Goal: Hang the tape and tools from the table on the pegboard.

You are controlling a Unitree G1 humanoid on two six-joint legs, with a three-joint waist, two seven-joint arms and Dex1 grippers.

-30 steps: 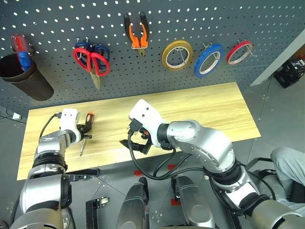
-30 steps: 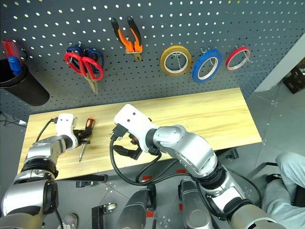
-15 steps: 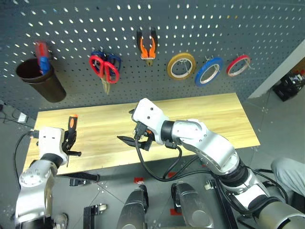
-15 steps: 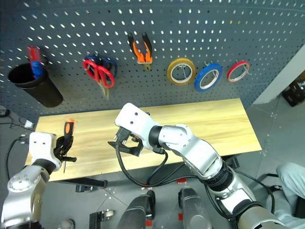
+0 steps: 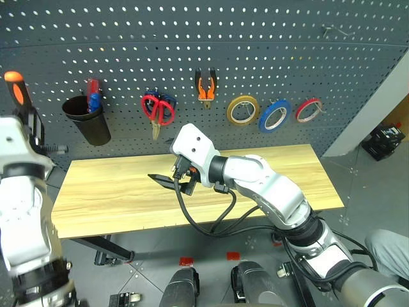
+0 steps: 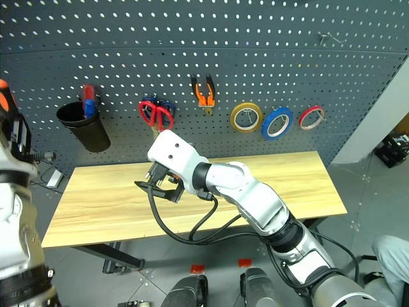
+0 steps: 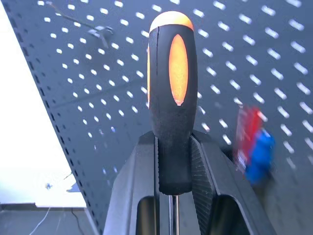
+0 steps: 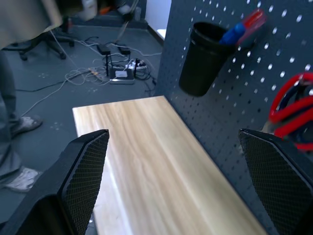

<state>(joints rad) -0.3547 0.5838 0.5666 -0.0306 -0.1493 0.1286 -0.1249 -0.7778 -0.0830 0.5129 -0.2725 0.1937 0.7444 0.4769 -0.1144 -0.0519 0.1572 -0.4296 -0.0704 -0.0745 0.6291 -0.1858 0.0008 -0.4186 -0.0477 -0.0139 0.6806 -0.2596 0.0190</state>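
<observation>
My left gripper (image 7: 173, 161) is shut on the black-and-orange handle of the screwdriver (image 5: 15, 88). It holds the tool upright at the far left, in front of the pegboard (image 5: 287, 57) and well above the table (image 5: 115, 192). My right gripper (image 5: 169, 181) hangs open over the middle of the table with nothing between its fingers. On the pegboard hang the red scissors (image 5: 158, 110), the orange pliers (image 5: 204, 89) and the blue tape (image 5: 275, 115).
A black cup (image 5: 89, 121) on the pegboard holds a red-and-blue tool. A yellow roll (image 5: 243, 110) and a red roll (image 5: 308, 110) hang beside the blue tape. A bare hook (image 5: 335, 30) sits high at the right. A person's leg (image 8: 19, 127) stands beyond the table's left end.
My left gripper has lifted the screwdriver off the table to pegboard height at the far left. The view has tilted upward. The right gripper stays open over the table.
</observation>
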